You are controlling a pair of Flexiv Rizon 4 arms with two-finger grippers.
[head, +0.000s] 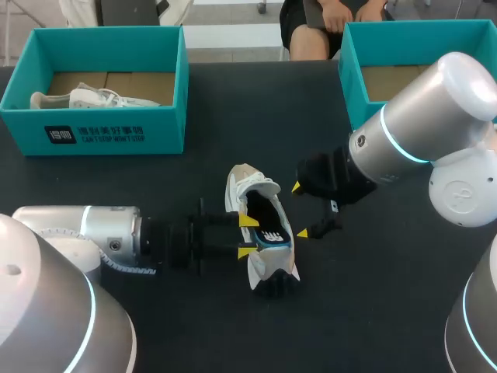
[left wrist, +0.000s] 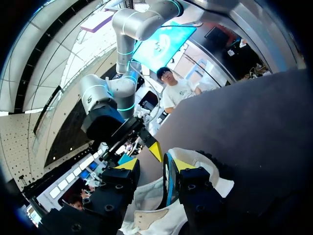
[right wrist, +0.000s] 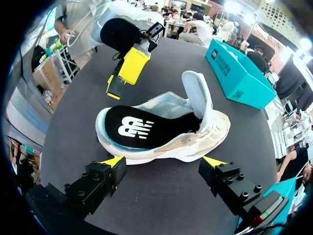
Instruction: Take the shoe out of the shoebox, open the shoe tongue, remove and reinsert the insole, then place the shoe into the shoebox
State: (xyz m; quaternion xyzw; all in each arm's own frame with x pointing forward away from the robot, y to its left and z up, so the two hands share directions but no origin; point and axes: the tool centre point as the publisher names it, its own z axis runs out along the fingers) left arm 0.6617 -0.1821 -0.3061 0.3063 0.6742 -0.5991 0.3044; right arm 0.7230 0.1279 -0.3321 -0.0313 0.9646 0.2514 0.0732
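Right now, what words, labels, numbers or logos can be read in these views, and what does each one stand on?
Front wall of the teal shoebox: a dark square logo and two lines of dark print, too small to read with certainty.
Heel of the black insole inside the shoe: a large white letter logo, a brand mark, so not quoted.
No numbers or other signs can be read on the table.

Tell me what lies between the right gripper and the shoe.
Only a thin strip of bare table, seen in the right wrist view: the open right gripper sits just short of the shoe.
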